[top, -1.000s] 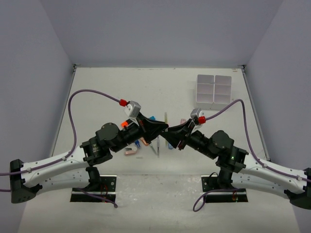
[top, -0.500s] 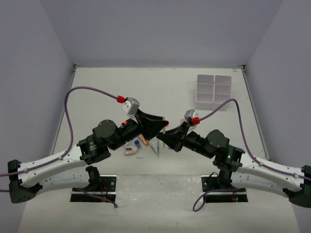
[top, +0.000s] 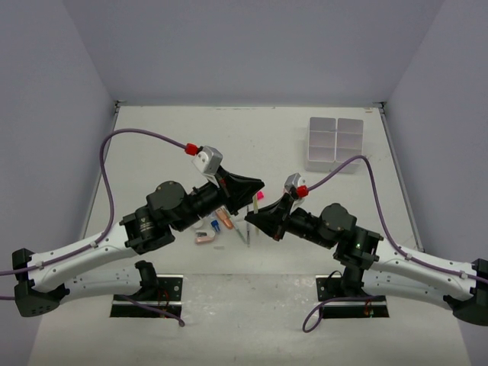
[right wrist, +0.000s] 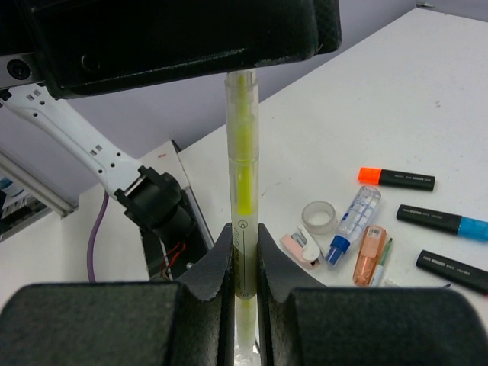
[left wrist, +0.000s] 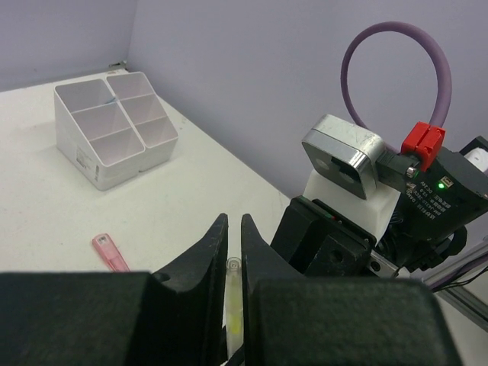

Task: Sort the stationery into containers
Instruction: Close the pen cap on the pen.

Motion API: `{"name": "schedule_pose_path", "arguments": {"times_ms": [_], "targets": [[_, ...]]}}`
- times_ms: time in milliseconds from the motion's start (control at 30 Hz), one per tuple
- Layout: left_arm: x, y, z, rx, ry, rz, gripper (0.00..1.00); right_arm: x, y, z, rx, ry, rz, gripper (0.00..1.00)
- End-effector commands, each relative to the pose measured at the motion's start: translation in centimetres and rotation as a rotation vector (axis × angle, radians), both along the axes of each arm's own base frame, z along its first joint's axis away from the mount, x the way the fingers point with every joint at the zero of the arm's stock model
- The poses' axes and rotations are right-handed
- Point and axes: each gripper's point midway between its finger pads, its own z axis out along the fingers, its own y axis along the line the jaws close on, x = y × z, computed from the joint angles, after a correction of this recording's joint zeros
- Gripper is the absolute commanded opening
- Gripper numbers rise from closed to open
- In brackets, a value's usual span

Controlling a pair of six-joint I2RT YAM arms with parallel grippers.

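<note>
**One clear pen, gripped at both ends over the middle of the worktop**

The white worktop (top: 252,137) carries everything. The left arm (top: 160,217) and the right arm (top: 335,225) reach in from its near edge and meet nose to nose over its middle. The white organiser box (top: 335,143), split into six compartments, stands near the far right corner, well apart from both arms.

Between the arms a clear pen (right wrist: 242,175) with a yellow-green core is held off the worktop. The right fingers (right wrist: 207,267) are pinched narrow on one part of it. The left fingers (left wrist: 210,255) are closed just as narrow on the other end. In the right wrist view the pen runs straight from the right fingers into the black underside of the left ones.

The other stationery lies loose near the middle of the worktop, toward the near edge. There is an orange-capped highlighter (right wrist: 396,178), a blue-capped highlighter (right wrist: 446,221) and a third black highlighter (right wrist: 457,271) cut off by the frame edge. Just beside them are a small clear bottle (right wrist: 354,217) with a blue tip, a copper piece (right wrist: 371,255), a tape roll (right wrist: 319,216) and a pink piece (right wrist: 300,248). A slim pink item (left wrist: 111,253) lies alone, between the fingers and the box.
</note>
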Motion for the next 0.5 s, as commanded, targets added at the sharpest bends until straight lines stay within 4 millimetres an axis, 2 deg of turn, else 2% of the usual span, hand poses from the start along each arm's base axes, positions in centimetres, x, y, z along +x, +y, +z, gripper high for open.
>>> {"name": "schedule_pose_path", "arguments": {"times_ms": [0, 133, 200, 267, 333, 467], "targets": [[-1.0, -0.6, 0.0, 0.007, -0.022, -0.066, 0.01, 0.0, -0.3, 3.6, 0.05, -0.053, -0.007, 0.0], [-1.5, -1.3, -1.4, 0.02, 0.007, -0.104, 0.0, 0.5, -0.7, 5.4, 0.07, -0.079, -0.039, 0.0], [-1.6, -1.6, -2.8, 0.035, 0.038, -0.113, 0.0, 1.0, -1.1, 6.4, 0.075, -0.106, -0.067, 0.0], [-1.9, -2.0, -4.9, 0.052, 0.076, -0.129, 0.0, 1.9, -1.8, 9.1, 0.092, -0.143, -0.111, 0.0], [-2.3, -2.1, -6.3, 0.048, 0.101, -0.142, 0.0, 2.8, -2.3, 11.4, 0.111, -0.17, -0.144, 0.0], [-3.8, -2.7, -7.9, 0.055, 0.134, -0.169, 0.0, 4.3, -3.0, 14.8, 0.13, -0.196, -0.175, 0.0]]}}
